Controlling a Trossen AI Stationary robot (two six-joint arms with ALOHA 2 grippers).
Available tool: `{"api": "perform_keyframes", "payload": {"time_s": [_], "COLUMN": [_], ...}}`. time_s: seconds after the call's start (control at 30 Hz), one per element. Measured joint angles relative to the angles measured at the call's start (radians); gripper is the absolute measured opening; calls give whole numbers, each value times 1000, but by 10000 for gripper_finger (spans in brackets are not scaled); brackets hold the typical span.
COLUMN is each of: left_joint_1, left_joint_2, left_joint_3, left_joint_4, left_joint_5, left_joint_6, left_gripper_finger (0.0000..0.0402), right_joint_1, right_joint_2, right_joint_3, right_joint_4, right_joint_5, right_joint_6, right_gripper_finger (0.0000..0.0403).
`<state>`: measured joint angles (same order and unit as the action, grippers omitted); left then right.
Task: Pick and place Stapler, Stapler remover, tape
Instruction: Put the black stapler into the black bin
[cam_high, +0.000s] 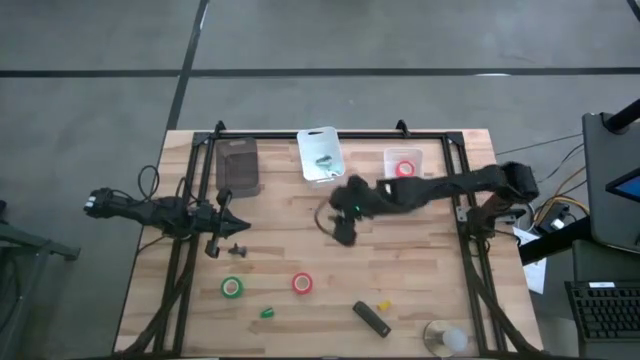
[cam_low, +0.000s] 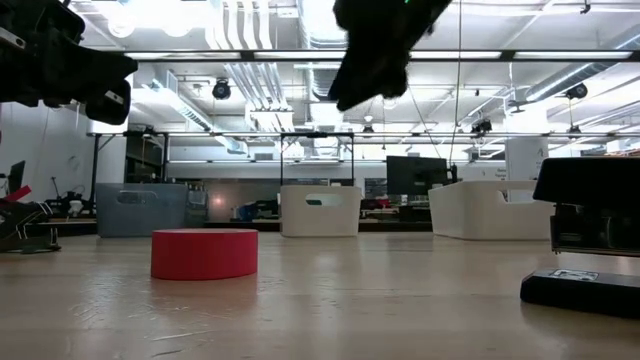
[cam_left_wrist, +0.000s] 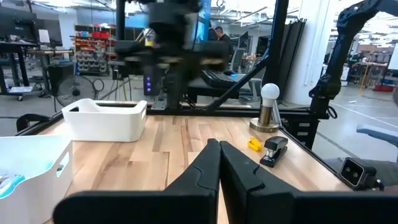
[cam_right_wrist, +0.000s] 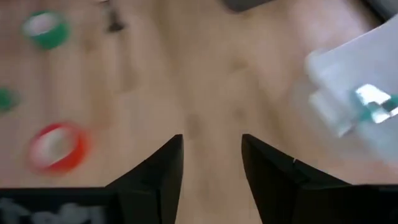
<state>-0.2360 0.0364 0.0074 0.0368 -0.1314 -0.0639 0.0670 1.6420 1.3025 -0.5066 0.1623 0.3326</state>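
Bright overhead light, blurred wrist view

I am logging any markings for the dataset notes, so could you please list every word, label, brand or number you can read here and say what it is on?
No text can be read in any view.
The black stapler carries a pale label on its base in the low view, too small to read.
Signs in the room behind the table are too blurred to read.

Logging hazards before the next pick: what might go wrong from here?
The right hand hangs open over bare wood, well short of the red ring-shaped tape roll, so a straight descent would likely grab nothing. The black stapler lies close to the wooden table's near edge; a nudge might push it off.
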Motion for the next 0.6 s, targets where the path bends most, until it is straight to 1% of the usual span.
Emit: {"api": "perform_keyframes", "payload": {"time_s": [0.1, 0.2, 0.33, 0.47, 0.6], "left_joint_1": [0, 0, 0, 0, 0], "left_joint_2": [0, 0, 0, 0, 0], "left_joint_3": [0, 0, 0, 0, 0], "left_joint_4": [0, 0, 0, 0, 0], "left_joint_5": [0, 0, 0, 0, 0], "left_joint_6": [0, 0, 0, 0, 0], "left_gripper_finger": [10, 10, 10, 10, 10], "right_joint_1": [105, 222, 364, 490, 595], "right_joint_2": [-40, -67, -74, -48, 13], "right_joint_3": [0, 0, -1, -1, -1], "right_joint_4": [-93, -171, -218, -229, -213], "right_joint_5": [-37, -36, -35, -36, -37], "right_joint_6": [103, 207, 365, 572, 748], "right_gripper_finger": [166, 168, 169, 170, 173]}}
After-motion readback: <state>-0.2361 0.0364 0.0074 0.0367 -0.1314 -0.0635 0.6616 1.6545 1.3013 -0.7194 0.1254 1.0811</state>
